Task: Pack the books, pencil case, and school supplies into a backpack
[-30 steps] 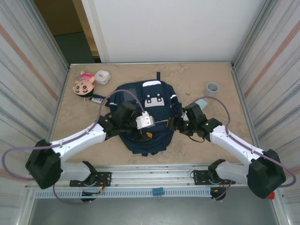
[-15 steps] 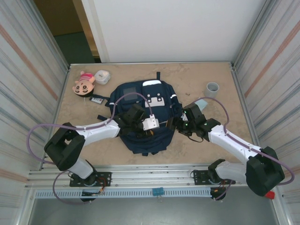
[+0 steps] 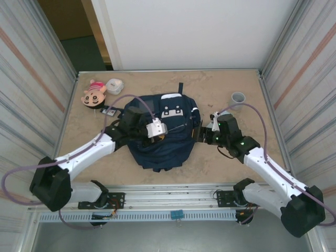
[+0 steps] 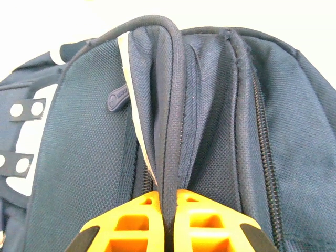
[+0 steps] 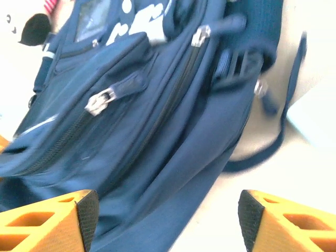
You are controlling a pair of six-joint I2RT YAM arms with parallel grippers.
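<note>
- The left gripper (image 4: 169, 212) has its orange fingers pressed together on a piped seam (image 4: 170, 105) of the backpack (image 3: 160, 142), with no gap showing between the tips.
- That seam's long axis runs straight ahead from the pinch, then curls over to the left at its far end.
- A dark oval zip pull (image 4: 117, 97) lies ahead and to the left of the tips. A zip track (image 4: 266, 157) that looks closed runs ahead on the right, roughly parallel to the held seam.
- The right gripper (image 5: 168, 220) stands with its fingers spread and nothing between them. The bag's side panel lies ahead and toward its left finger.
- A silver zip pull (image 5: 100, 101) sits ahead of that left finger, on a zip slanting away up and to the right.
- From above, the two tools flank the bag: the left one over its middle, the right one just beside its side edge.
- The zips in view look shut, so opening the bag seems to be the step in hand. The right arm is the nearer one to the silver pull, and any tug would have to follow that slanting zip.
- A small white-and-dark packet (image 3: 108, 111) lies on the table past the bag's edge on the left arm's side, apart from both tools.
</note>
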